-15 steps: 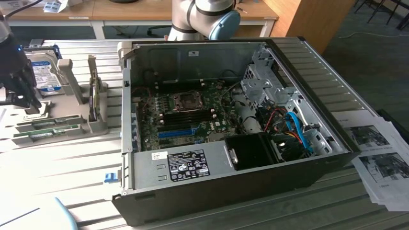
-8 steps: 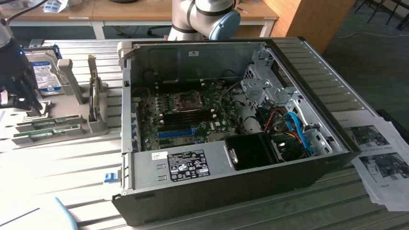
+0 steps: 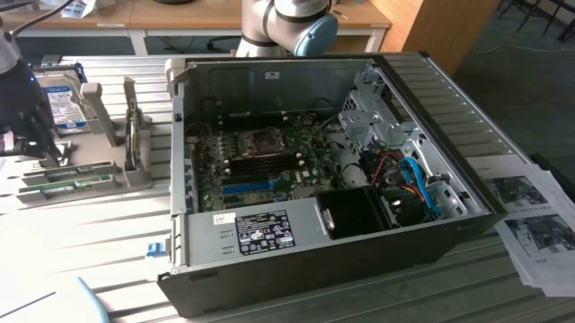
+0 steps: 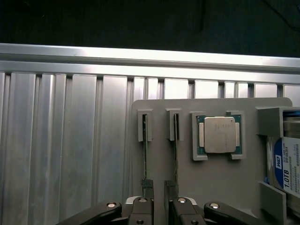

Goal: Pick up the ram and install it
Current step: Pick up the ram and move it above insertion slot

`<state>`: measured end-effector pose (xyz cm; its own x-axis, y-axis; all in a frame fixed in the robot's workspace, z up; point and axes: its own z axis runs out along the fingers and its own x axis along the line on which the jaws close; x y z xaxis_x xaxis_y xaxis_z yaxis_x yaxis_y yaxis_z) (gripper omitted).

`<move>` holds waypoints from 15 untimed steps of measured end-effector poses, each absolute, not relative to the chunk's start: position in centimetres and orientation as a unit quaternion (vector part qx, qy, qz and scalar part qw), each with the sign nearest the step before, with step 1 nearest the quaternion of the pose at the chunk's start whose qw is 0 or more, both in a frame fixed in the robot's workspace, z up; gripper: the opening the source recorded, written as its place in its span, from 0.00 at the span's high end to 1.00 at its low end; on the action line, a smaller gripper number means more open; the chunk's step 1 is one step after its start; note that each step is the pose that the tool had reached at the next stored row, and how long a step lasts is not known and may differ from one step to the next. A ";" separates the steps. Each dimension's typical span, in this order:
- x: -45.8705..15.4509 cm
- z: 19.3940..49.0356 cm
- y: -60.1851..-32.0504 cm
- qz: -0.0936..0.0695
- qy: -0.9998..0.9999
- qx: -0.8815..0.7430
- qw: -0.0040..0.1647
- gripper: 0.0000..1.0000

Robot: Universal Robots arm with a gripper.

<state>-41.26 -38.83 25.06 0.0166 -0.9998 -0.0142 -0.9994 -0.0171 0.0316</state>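
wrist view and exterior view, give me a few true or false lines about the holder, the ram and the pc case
1. Two ram sticks stand on edge in slots of the grey holder. True.
2. The square pocket beside them is empty. False: a silver-topped processor sits in it.
3. A hard drive sits in the holder, on the far side of the processor from the ram sticks. True.
4. The gripper has lifted a stick clear of the holder. False: both sticks sit in their slots and the gripper is open at their ends.
5. The computer case is closed up. False: its side is off and the motherboard shows.
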 end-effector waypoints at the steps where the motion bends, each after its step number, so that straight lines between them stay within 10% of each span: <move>1: -41.3 25.0 -38.8 -0.016 -0.701 0.713 0.006 0.77; 15: -41.3 23.7 -39.1 -0.016 -0.701 0.713 0.006 0.77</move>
<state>-41.26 -39.09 23.74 0.0166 -0.9998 -0.0142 -0.9994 -0.0170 0.0316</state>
